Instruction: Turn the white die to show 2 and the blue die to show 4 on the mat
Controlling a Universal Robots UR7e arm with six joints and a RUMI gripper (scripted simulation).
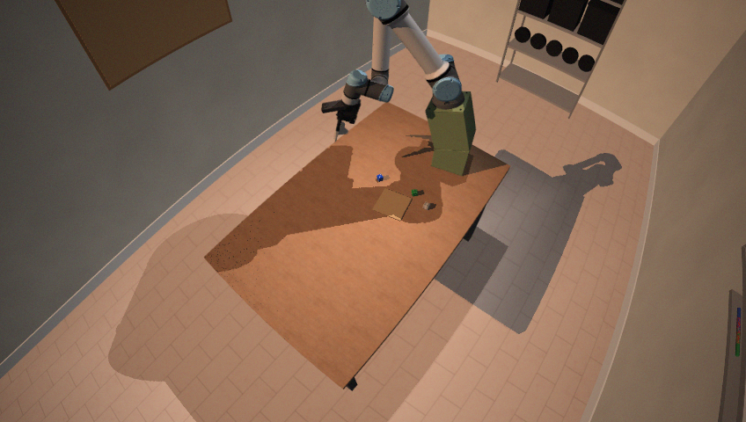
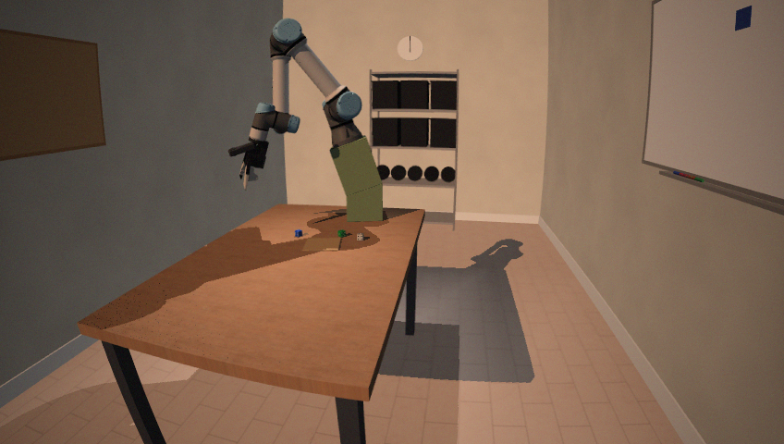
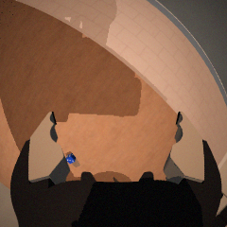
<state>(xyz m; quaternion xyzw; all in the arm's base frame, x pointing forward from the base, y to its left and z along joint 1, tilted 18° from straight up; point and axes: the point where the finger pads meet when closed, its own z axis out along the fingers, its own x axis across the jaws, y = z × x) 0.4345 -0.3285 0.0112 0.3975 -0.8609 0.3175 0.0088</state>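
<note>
Blue die [image 3: 70, 159] below, open gripper [image 3: 113, 142] above

Arm [image 2: 308, 57] folded high, end effector [image 2: 244, 177] pointing down, wide open, empty.

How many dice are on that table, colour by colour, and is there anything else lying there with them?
Blue die: 1
Green die: 1
White die: 1
Mat: 1
Total: 4 things, 3 of them dice. None of the dice is on the mat.
</note>
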